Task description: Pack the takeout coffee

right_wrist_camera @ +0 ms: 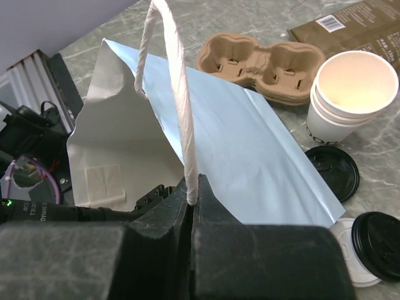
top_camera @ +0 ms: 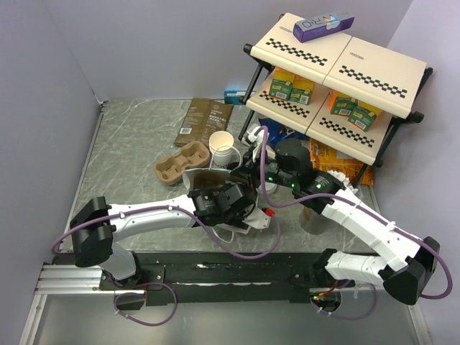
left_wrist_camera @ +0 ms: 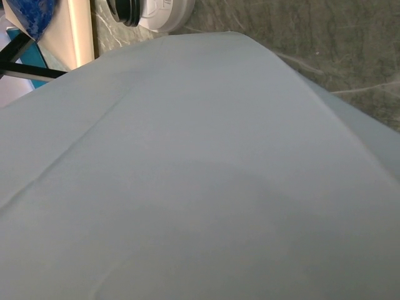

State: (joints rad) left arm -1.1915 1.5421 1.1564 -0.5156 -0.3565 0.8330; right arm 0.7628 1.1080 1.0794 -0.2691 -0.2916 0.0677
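Left gripper (top_camera: 231,207) is inside the mouth of the white paper bag (right_wrist_camera: 250,156). It is spread wide, but its fingers are hidden by the bag's panel, so whether anything is gripped cannot be told. A brown pulp carrier (right_wrist_camera: 262,59) is seen on the tabletop (top_camera: 129,158) just beyond the bag, toward its left, and a dark coffee pouch (right_wrist_camera: 356,22) is seen farther beyond the bag. The takeout coffee (right_wrist_camera: 353,94), stacked white cups with open tops and no lids, is stood upright beyond the bag toward its right, not in it. One black lid (right_wrist_camera: 332,172) is laid flat between the cups and the bag. A second black lid (right_wrist_camera: 378,236) is rested on something white, right of the bag. Right gripper (right_wrist_camera: 192,197) is clamped shut on the bag's twisted white handle (right_wrist_camera: 178,94), by which the bag is held up. Step judged: bag opening and steadying, nothing packed yet. Next move likely calls for the bag mouth to be held open while a cup is lidded and lowered in upright
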